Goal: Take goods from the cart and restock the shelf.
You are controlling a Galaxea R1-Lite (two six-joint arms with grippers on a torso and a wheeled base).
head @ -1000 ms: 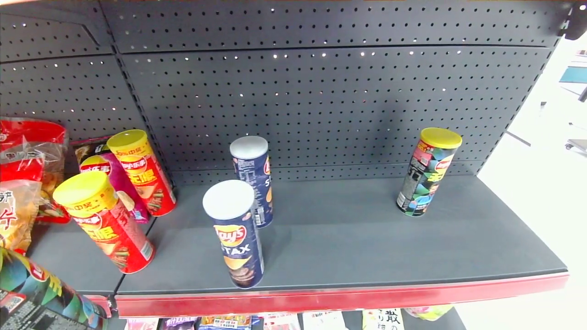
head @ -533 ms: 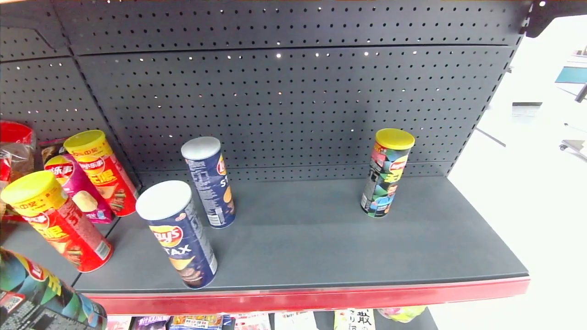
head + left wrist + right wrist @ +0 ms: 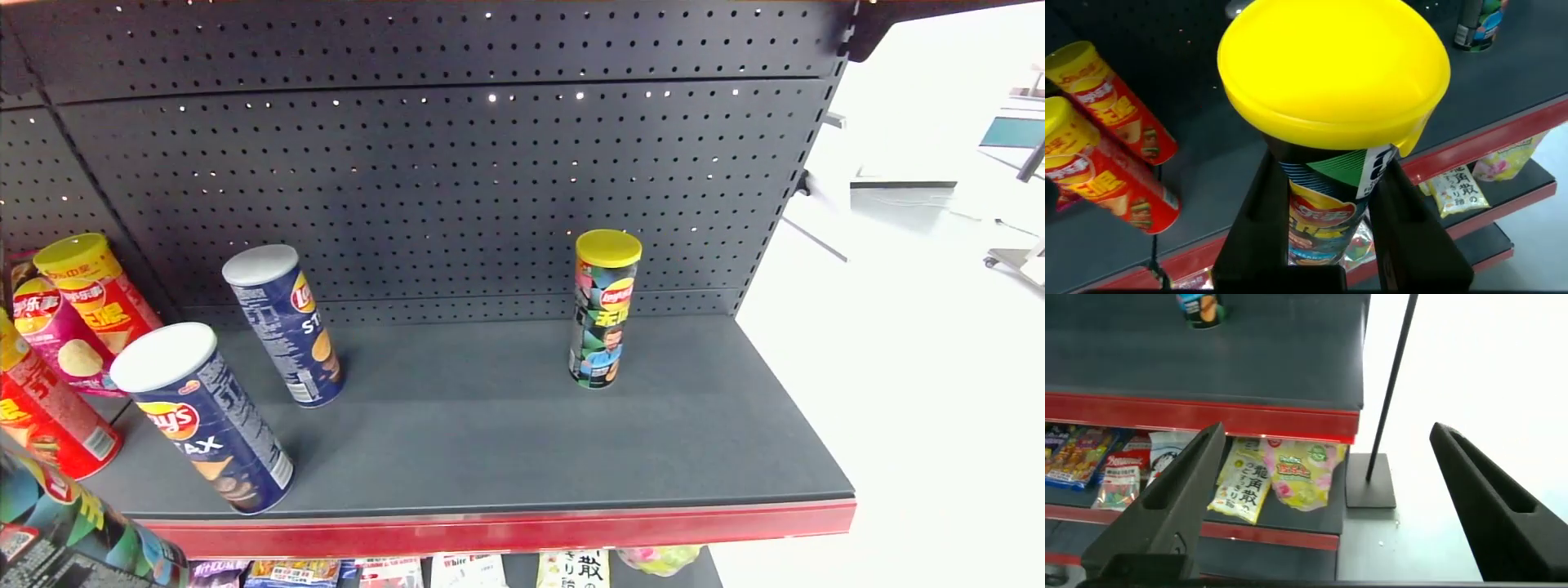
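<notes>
Your left hand (image 3: 1335, 233) pinches the yellow-lidded chip can (image 3: 1335, 73) by its body, one finger on each side and the lid end toward the wrist. I judge that grip lets the can be stood down base first. In the head view it sits low at 7 o'clock, in front of the shelf (image 3: 506, 441). Your right hand (image 3: 1327, 433) is spread wide and carries nothing, near a pale snack bag (image 3: 1302, 469) on the lower tier. The matching can (image 3: 602, 310) stands at 2 o'clock from the shelf's bare middle, likely marking its row. A front blue can (image 3: 200, 416) at 9 o'clock and a rear blue can (image 3: 284, 327) at 10 stand between, and the red front lip (image 3: 506, 531) needs clearing
</notes>
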